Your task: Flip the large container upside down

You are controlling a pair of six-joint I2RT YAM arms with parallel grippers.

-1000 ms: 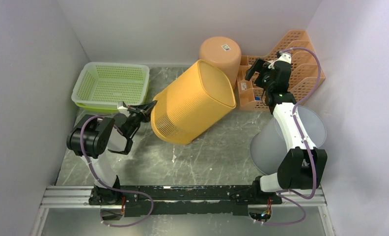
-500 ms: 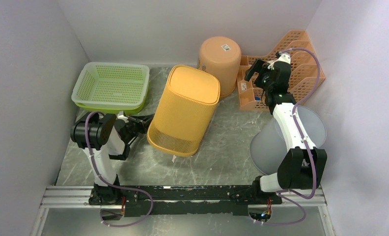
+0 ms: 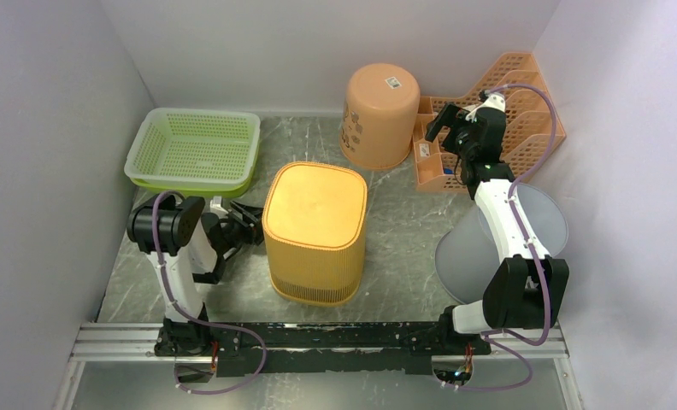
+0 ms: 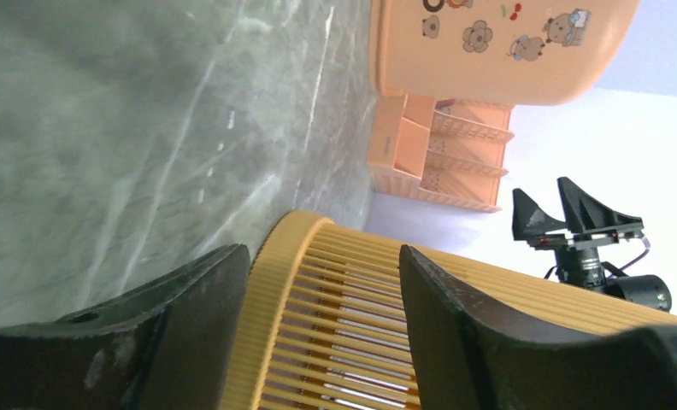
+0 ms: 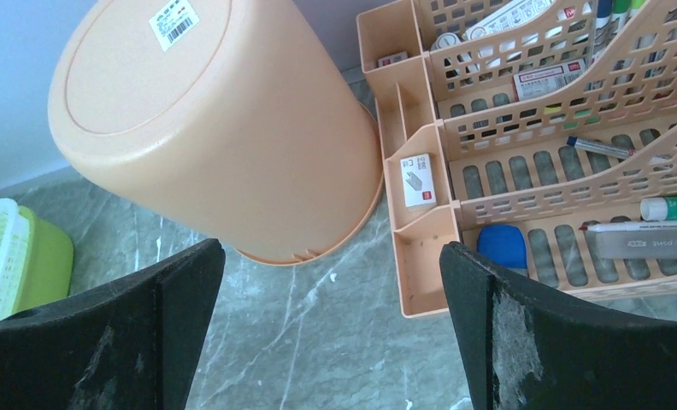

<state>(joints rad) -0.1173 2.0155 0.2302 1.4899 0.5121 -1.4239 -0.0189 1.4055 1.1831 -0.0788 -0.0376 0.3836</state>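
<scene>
The large yellow slatted plastic container (image 3: 314, 218) is seen standing rim-down on the grey marbled table (image 3: 403, 248), with its closed base upward. The turning is therefore judged done, and only a clean retreat is called for. The left gripper (image 3: 248, 220) should be drawn straight away from the container's left wall so that nothing is nudged. Its fingers are spread wide just beside that wall, with nothing clamped; whether the wall is touched cannot be told. The right gripper (image 3: 444, 120), well behind and right of the container, is spread wide and empty.
</scene>
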